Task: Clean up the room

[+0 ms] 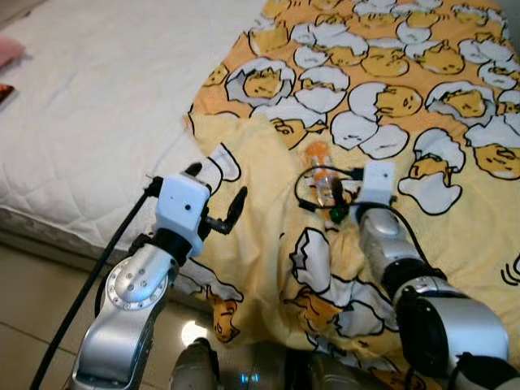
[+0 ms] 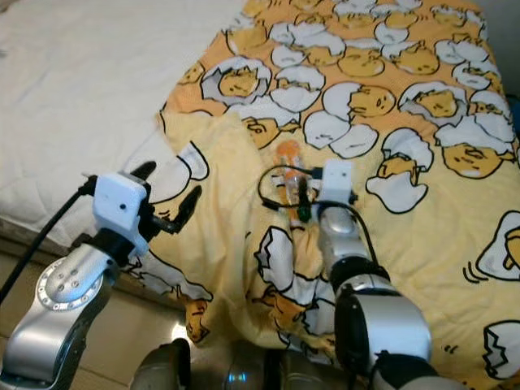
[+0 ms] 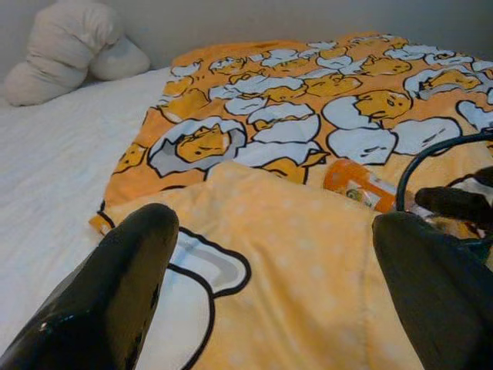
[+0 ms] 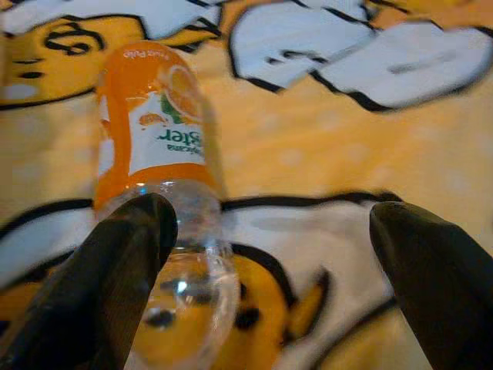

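A clear plastic bottle [image 1: 319,166] with an orange label lies on its side on the yellow egg-print blanket [image 1: 406,97]. My right gripper [image 1: 337,195] hovers low over the bottle's clear end, open. In the right wrist view the bottle [image 4: 154,154] lies just ahead, in line with one finger [image 4: 115,277], and nothing is held. My left gripper [image 1: 215,188] is open above the blanket's folded left edge, a short way left of the bottle [image 3: 362,185]. Nothing is between its fingers [image 3: 115,293].
The blanket covers the right part of a white quilted mattress [image 1: 97,106]. Its crumpled corner hangs over the near bed edge. White pillows [image 3: 69,50] lie at the bed's far end. A pink item [image 1: 8,50] sits at the far left. Tiled floor [image 1: 32,309] runs below the bed edge.
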You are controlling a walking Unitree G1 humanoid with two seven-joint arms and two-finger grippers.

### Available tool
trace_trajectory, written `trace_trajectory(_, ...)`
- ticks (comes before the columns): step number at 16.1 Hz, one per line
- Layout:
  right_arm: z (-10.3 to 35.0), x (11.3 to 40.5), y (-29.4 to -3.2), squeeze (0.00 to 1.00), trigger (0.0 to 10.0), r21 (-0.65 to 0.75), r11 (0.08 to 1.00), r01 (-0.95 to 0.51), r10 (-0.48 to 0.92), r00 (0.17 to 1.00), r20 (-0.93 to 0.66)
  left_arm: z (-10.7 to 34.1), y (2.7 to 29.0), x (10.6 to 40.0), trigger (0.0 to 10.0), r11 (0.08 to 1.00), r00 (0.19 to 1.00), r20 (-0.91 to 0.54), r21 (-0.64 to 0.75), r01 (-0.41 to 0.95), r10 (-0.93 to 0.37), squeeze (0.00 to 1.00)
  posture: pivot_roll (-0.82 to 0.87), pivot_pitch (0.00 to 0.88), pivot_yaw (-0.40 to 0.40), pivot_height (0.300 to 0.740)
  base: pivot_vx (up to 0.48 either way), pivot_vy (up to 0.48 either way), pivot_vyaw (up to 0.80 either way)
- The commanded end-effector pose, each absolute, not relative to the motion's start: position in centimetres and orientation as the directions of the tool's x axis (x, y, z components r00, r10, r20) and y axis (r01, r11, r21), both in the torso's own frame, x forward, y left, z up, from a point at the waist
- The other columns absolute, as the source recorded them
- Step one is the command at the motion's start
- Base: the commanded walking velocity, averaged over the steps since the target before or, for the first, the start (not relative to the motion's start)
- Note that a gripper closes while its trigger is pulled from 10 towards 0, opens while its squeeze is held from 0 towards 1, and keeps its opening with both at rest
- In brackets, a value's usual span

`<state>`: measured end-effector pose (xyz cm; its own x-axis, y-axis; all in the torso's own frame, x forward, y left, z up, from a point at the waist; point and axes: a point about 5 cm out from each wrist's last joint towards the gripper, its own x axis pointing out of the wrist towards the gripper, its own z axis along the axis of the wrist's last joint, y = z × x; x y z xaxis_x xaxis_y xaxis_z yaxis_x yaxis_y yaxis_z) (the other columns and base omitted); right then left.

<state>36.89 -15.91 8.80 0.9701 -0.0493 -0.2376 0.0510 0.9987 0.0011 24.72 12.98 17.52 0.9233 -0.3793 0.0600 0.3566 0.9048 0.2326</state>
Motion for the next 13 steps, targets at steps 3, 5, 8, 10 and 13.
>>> trace_trajectory(3,8.6,36.8,-14.6,0.00,10.0,-0.017,1.000,-0.001,-0.003,0.972,-0.235,17.7,12.7,24.1,10.0,0.905,0.926,0.050,0.239,0.353,-0.375,0.00,0.26,0.266,-0.040,0.740,0.000,0.000,0.00)
trace_trajectory(5,7.7,36.4,-13.6,0.00,10.0,0.068,0.997,-0.027,0.044,0.960,-0.276,17.6,12.7,24.0,10.0,0.903,0.926,0.041,0.242,0.355,-0.375,0.00,0.27,0.269,-0.040,0.740,0.000,0.000,0.00)
trace_trajectory(8,6.7,35.8,-12.4,0.00,10.0,0.144,0.988,-0.054,0.100,0.937,-0.333,17.5,12.9,23.8,10.0,0.903,0.929,0.031,0.249,0.350,-0.369,0.00,0.28,0.273,-0.044,0.740,0.000,0.000,0.00)
trace_trajectory(10,6.6,35.7,-11.7,0.00,10.0,0.151,0.985,-0.080,0.128,0.931,-0.342,17.4,13.0,23.8,10.0,0.905,0.932,0.025,0.251,0.344,-0.362,0.00,0.28,0.274,-0.052,0.740,0.000,0.000,0.00)
trace_trajectory(13,6.4,35.7,-11.2,0.00,0.0,0.241,0.968,-0.070,0.157,0.918,-0.363,17.3,13.0,23.7,10.0,0.906,0.933,0.023,0.251,0.342,-0.358,0.00,0.28,0.272,-0.057,0.740,0.000,0.000,0.00)
